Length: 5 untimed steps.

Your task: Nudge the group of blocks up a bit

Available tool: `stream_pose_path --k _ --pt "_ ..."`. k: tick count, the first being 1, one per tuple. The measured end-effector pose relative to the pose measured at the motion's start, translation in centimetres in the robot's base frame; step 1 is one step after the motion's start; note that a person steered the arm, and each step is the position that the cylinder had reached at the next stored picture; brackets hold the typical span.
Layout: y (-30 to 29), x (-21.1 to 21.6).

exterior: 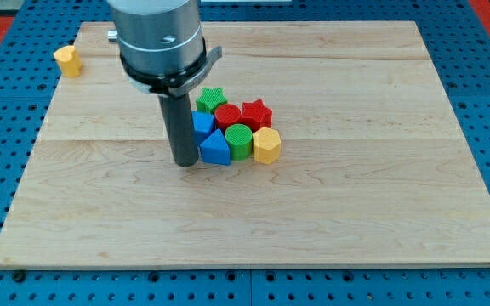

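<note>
A tight group of blocks sits near the board's middle: a green star (pixel 211 98) at its top, a red cylinder (pixel 227 116), a red star (pixel 256 113), a blue block (pixel 202 124) partly hidden by the rod, a blue triangle (pixel 215 149), a green cylinder (pixel 239 140) and a yellow hexagon (pixel 266 145). My tip (pixel 185 161) rests on the board at the group's lower left, touching or nearly touching the blue triangle's left side.
A lone yellow block (pixel 68 60) sits at the board's top left corner. The wooden board (pixel 356 212) lies on a blue perforated table. The arm's grey body (pixel 158 38) hangs over the top middle.
</note>
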<state>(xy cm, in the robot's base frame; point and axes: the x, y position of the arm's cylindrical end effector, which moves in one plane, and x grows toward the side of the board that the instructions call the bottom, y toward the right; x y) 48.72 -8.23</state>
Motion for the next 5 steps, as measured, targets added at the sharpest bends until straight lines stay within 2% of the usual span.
stream_pose_path --k 1,3,4,5 --pt "2.9 1.3" --pt "3.7 -1.7" --pt "5.9 2.6" --pt "11.1 2.8"
